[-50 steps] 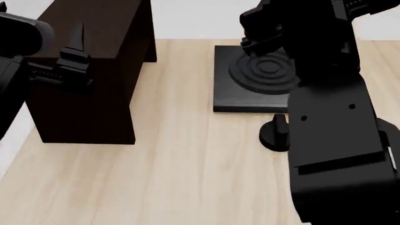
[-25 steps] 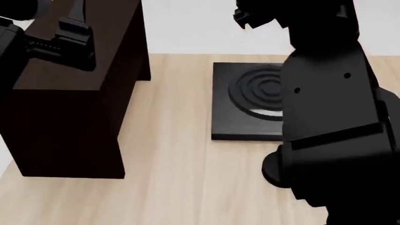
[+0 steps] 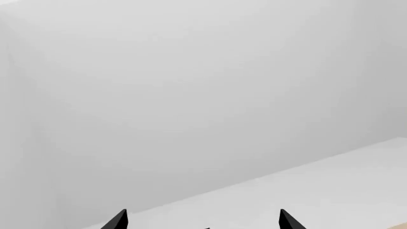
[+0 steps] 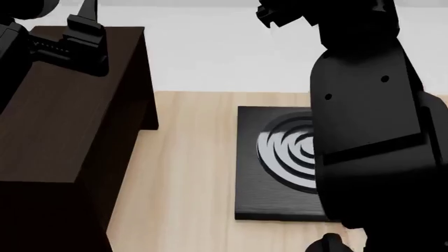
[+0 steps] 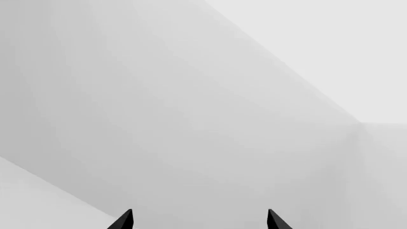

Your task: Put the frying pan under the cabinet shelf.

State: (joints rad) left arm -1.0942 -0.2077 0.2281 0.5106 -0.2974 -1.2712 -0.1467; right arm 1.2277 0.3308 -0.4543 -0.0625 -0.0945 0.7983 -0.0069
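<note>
Here, the head view looks down on a light wooden table with the dark brown cabinet shelf at the left and a square black hob with ringed circles to its right, well apart from it. The right arm fills most of the right side and covers the hob's right part. The left arm is raised over the cabinet's flat top, in the upper left corner.

Both wrist views face only pale grey walls. In the left wrist view, the left gripper shows two black fingertips set wide apart with nothing between them. In the right wrist view, the right gripper likewise has its fingertips spread, empty.

A small rounded black shape peeks out at the bottom edge of the head view, just below the hob and beside the right arm; it may be part of the frying pan, but I cannot tell, and the pan is otherwise not visible.
</note>
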